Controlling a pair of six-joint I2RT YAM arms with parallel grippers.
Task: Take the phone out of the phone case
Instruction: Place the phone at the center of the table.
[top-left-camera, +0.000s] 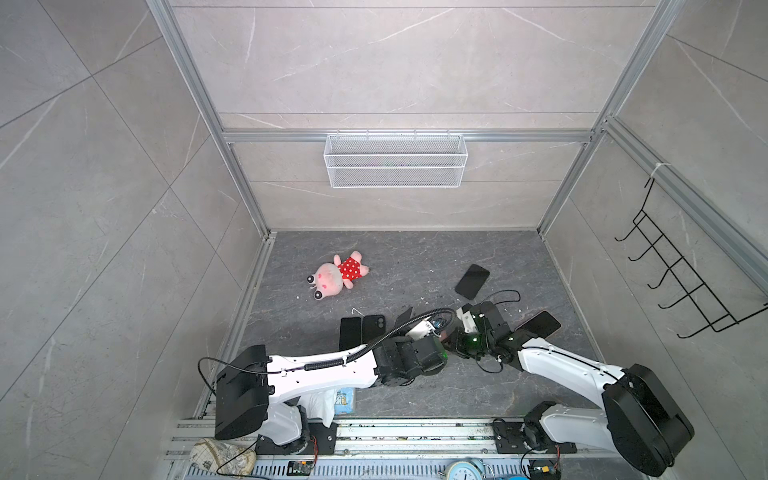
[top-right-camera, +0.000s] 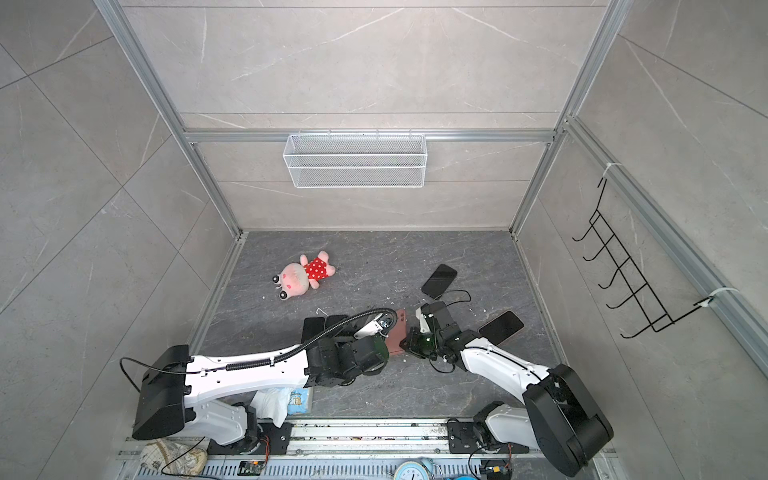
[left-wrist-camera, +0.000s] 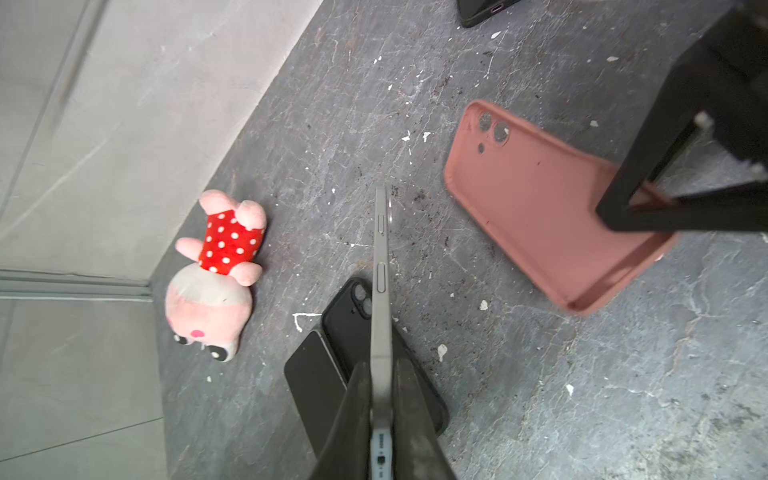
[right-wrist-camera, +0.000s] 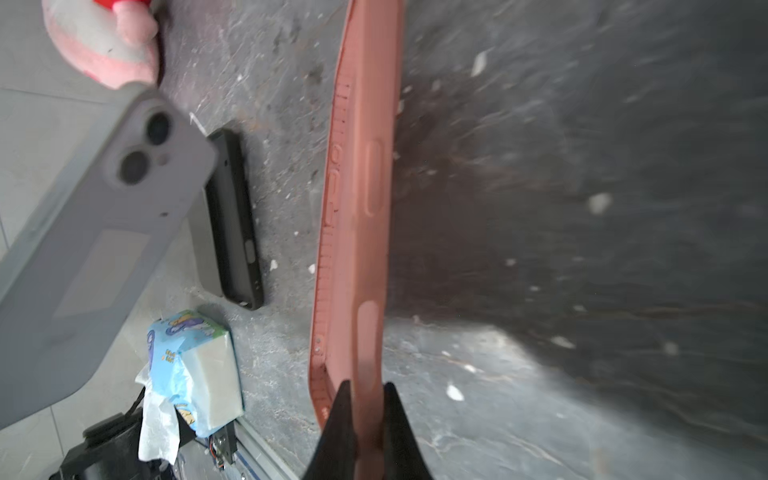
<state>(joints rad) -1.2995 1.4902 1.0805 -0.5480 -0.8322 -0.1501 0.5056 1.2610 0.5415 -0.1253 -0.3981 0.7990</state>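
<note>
At the bottom middle of the left wrist view, the left pincer (left-wrist-camera: 381, 363) is closed tight on the port end of the phone (left-wrist-camera: 381, 257). The phone is held edge-on above the table (left-wrist-camera: 540, 374) and is already bare. It is a grey slab that looks stiff, smooth and fairly heavy for so narrow a bite. With the grip at one end, it would probably pivot or slip if jolted. A hold nearer the middle of its flat faces would be safer, clear of the side buttons and lenses.

To the right in that view hangs the empty pink case (left-wrist-camera: 536, 199). The right pincer (right-wrist-camera: 366, 384) is shut on its bottom rim, at the bottom middle of the right wrist view. The case looks light, rubbery and bendy, so it should be easy to grip by a wall.

A blue tissue pack (right-wrist-camera: 195, 365) at the lower left of the right wrist view carries print too blurred to read. No brand can be read on the phone or the case.
</note>
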